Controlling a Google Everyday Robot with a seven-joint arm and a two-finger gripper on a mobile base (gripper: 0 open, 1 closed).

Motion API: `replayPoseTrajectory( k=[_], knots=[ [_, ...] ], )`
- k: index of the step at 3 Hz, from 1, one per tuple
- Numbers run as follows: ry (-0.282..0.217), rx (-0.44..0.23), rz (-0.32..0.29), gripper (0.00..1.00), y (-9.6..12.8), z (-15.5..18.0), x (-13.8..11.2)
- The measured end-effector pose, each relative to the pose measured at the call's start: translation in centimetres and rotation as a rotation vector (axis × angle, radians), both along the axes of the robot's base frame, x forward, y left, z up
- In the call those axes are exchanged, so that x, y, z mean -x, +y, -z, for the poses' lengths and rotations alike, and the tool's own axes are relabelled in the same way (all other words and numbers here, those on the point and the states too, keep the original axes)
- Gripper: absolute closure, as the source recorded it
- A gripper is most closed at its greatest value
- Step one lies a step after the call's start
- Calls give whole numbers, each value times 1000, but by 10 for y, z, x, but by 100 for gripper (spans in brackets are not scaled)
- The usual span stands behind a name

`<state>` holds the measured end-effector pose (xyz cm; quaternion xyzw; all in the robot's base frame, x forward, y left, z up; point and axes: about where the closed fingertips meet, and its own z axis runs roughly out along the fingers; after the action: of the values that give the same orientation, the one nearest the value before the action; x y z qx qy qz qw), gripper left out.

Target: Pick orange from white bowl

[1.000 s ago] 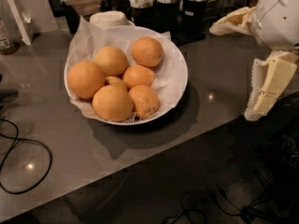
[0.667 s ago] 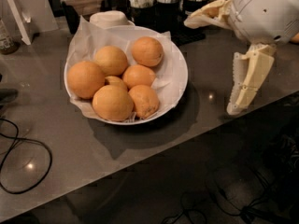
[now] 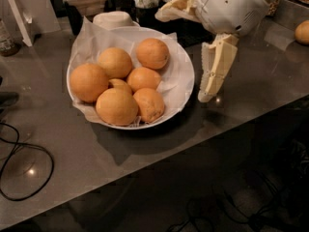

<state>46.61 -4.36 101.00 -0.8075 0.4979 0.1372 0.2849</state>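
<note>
The white bowl [image 3: 182, 76], lined with crinkled white paper, sits on the grey table and holds several oranges. A round deep-orange orange [image 3: 152, 53] lies at the bowl's back right, nearest the gripper. Others lie at the back [image 3: 115, 62], left [image 3: 88, 82], middle [image 3: 143, 78] and front [image 3: 116, 106]. A lumpy one [image 3: 149, 104] lies at the front right. My gripper [image 3: 179, 59] is open wide at the bowl's right rim. One finger [image 3: 215, 71] hangs down just right of the bowl, and the other [image 3: 174, 8] points left above its back edge. It holds nothing.
A small white cap-like dish [image 3: 113, 18] stands behind the bowl. Another orange [image 3: 303, 32] lies at the far right edge. A black cable [image 3: 19, 173] loops on the table at the left. The table's front edge [image 3: 193, 144] runs diagonally, with dark floor below.
My gripper has moved left, from the right side of the view to the bowl's right rim. The bowl and oranges have not moved.
</note>
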Motion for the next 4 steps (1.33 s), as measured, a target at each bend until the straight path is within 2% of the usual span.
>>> replayPoseTrajectory(
  k=[1, 2, 3, 4],
  knots=[
    [31, -5, -32, 0, 17, 3, -26],
    [51, -15, -97, 0, 42, 4, -53],
    [10, -41, -174, 0, 82, -2, -83],
    [-6, -58, -164, 0, 88, -4, -88]
  ],
)
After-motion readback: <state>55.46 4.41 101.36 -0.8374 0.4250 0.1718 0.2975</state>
